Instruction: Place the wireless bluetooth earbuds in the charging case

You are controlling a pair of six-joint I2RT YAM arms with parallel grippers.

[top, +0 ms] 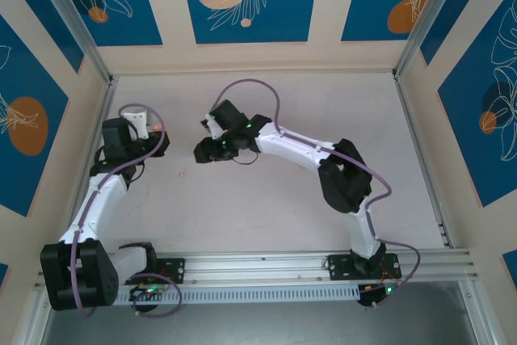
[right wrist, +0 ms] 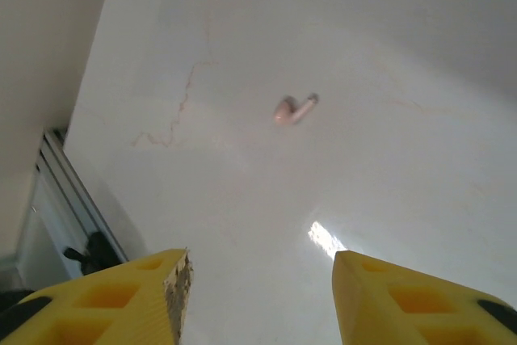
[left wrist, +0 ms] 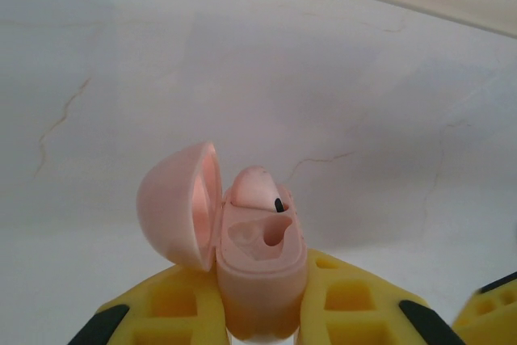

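My left gripper (left wrist: 260, 284) is shut on the lower body of a pink charging case (left wrist: 258, 256), held upright with its lid (left wrist: 174, 204) swung open to the left. One pink earbud (left wrist: 257, 190) with a dark tip sits in the case's far slot; the near slot is an empty hollow. A second pink earbud (right wrist: 292, 108) lies loose on the white table, well ahead of my right gripper (right wrist: 258, 268). That gripper is open, its yellow fingers (right wrist: 380, 296) wide apart with nothing between them. In the top view the left gripper (top: 153, 136) is at the left and the right gripper (top: 202, 151) near the middle.
The white table (top: 266, 216) has faint cracks in its surface. A metal rail (top: 266, 264) runs along the near edge, and another shows at the left of the right wrist view. Walls enclose the back and sides.
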